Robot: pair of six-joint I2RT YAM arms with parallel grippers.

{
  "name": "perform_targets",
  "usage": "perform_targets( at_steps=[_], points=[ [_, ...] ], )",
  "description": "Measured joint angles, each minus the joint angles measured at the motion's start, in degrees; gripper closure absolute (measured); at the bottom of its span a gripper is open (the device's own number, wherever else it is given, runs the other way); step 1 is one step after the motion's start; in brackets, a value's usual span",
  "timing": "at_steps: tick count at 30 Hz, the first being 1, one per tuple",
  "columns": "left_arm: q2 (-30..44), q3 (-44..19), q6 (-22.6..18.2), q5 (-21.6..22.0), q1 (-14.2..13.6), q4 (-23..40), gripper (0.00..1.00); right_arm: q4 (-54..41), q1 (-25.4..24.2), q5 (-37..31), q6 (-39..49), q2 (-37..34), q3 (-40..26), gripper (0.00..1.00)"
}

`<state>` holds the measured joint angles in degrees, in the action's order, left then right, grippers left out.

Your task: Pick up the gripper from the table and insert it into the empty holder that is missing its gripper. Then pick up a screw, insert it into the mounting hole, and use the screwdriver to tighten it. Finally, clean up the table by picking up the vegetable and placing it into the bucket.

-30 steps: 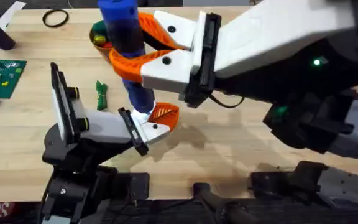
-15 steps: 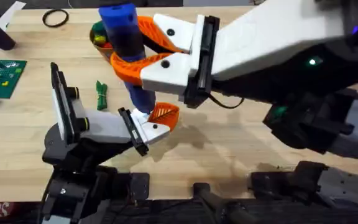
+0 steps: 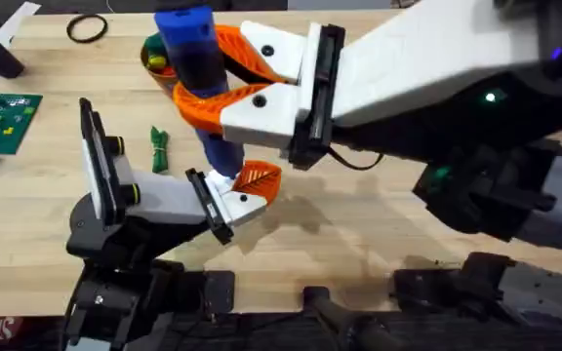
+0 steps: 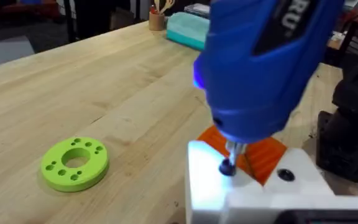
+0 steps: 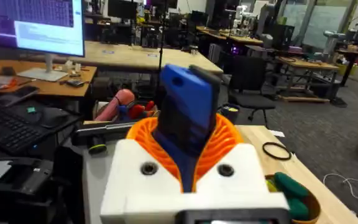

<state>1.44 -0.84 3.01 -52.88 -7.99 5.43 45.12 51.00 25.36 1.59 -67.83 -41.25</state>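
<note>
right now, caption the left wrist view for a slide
Blue screwdriver tip on a screw in the white mount, green disc on the table.

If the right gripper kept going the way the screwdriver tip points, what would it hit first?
The screwdriver in the right gripper points down. Its tip would first meet the white mount, apparently at a screw there; contact is unclear.

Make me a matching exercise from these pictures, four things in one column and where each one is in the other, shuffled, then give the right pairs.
Things
1. stubby bright blue plastic screwdriver
2. slim green toy vegetable
3. flat green ring-shaped disc with small holes
4. thin black ring

Places
A. lying flat on the light wooden table, alone
B. at the table's far left corner
C. clamped upright in the right tool
D. on the table just beyond the left arm

Pairs: 1-C, 2-D, 3-A, 4-B
</note>
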Motion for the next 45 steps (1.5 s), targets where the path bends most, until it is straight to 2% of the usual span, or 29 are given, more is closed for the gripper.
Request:
perform_targets(
  at_steps=[18,37,45],
  points=[
    [0.01,0.0,0.22,-0.01,0.0,0.03,0.991,0.42,0.0,-0.02,0.32,-0.66,0.0,0.957],
    [0.39,0.0,0.67,-0.03,0.0,0.11,0.991,-3.04,-0.11,-0.46,0.03,-0.53,-0.98,0.957],
    [0.39,0.0,0.67,-0.26,-0.02,0.13,0.991,-7.93,-0.31,-0.55,-0.1,0.22,-2.71,0.957]
  ],
)
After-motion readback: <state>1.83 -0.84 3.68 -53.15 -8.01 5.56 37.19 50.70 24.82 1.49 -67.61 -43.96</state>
